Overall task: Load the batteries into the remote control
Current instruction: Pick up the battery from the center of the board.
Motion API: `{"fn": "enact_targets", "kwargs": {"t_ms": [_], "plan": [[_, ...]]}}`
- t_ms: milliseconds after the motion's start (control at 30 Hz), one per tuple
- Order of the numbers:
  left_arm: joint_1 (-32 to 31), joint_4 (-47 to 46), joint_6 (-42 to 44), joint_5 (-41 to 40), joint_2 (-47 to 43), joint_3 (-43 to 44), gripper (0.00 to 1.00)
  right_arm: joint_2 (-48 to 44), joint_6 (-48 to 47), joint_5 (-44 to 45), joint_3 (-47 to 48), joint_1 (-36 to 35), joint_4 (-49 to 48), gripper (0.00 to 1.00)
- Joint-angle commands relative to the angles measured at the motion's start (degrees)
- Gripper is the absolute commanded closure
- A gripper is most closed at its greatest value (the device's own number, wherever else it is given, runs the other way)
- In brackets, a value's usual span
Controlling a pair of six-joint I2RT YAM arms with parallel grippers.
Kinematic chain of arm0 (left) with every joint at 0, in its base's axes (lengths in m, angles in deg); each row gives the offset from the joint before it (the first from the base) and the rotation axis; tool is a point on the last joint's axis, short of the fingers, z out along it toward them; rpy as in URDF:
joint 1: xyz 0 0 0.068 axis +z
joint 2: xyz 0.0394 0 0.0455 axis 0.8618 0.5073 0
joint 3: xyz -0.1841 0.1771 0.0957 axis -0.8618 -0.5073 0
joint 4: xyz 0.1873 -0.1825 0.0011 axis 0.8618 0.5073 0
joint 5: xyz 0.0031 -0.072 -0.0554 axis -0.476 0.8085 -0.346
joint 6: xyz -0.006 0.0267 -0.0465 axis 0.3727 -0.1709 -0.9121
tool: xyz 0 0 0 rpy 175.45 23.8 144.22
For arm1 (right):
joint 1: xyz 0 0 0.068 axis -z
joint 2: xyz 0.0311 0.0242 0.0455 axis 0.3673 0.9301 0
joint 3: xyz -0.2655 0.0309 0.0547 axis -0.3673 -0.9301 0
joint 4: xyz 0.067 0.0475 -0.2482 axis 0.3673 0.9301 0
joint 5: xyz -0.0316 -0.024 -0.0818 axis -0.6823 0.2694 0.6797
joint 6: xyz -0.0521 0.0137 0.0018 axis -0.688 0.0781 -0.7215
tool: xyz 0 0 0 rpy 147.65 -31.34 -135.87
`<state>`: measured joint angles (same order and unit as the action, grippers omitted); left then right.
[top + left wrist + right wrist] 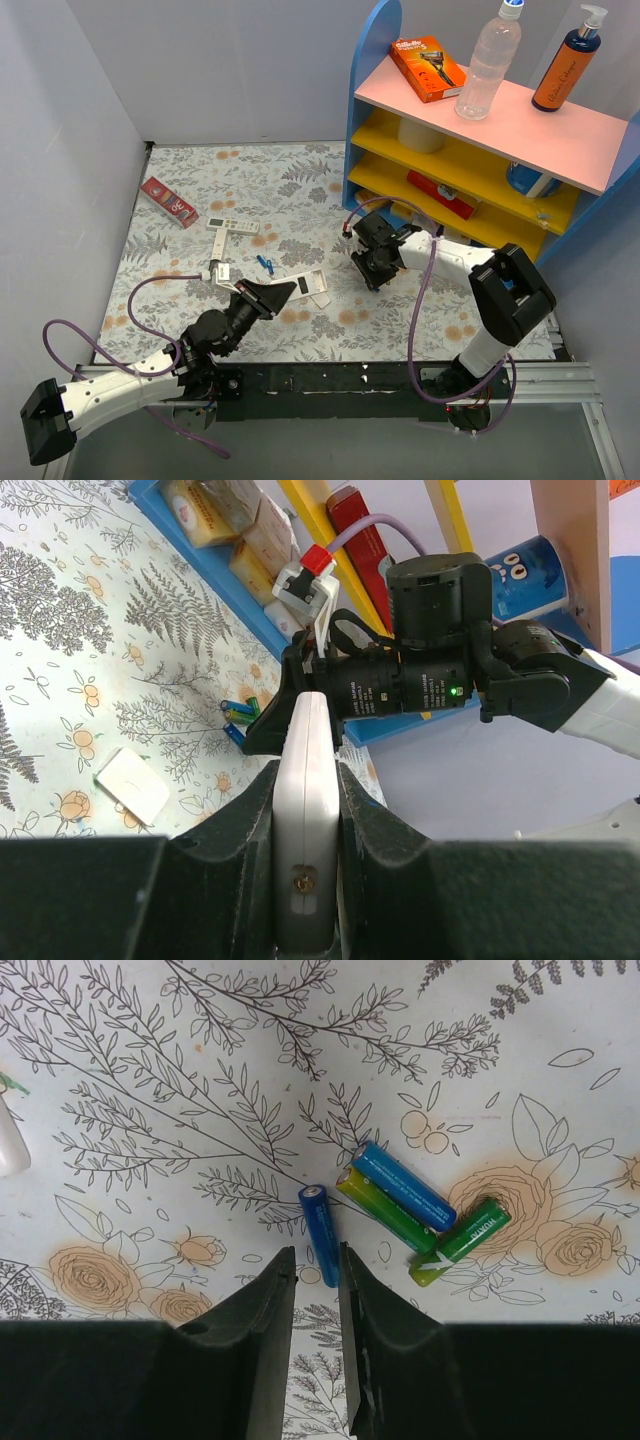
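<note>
My left gripper (272,296) is shut on the white remote control (300,285), whose back with the dark battery recess faces up. In the left wrist view the remote (305,780) stands edge-on between the jaws of the gripper (306,772). My right gripper (373,268) hangs low over several batteries, blue and green (400,1200). Its jaws (315,1252) are a little apart. One blue battery (320,1225) lies on the table with its near end between the tips. Small blue batteries (265,265) also lie left of the remote.
A blue shelf unit (372,60) with pink and yellow boards stands at the back right, close behind my right arm. A thinner white remote with a crosswise piece (222,240) and a red box (168,200) lie at the left. A small white cover (132,785) lies on the table.
</note>
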<state>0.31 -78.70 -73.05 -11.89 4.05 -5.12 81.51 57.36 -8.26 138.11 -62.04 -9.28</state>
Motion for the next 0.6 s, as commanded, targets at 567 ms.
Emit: {"fn": "enact_targets", "kwargs": {"t_ms": [567], "plan": [[0.66,-2.33,1.79,2.07,-0.25,-6.74,1.00,5.67,-0.76,7.02,5.93,-5.29,0.74,0.76]]}}
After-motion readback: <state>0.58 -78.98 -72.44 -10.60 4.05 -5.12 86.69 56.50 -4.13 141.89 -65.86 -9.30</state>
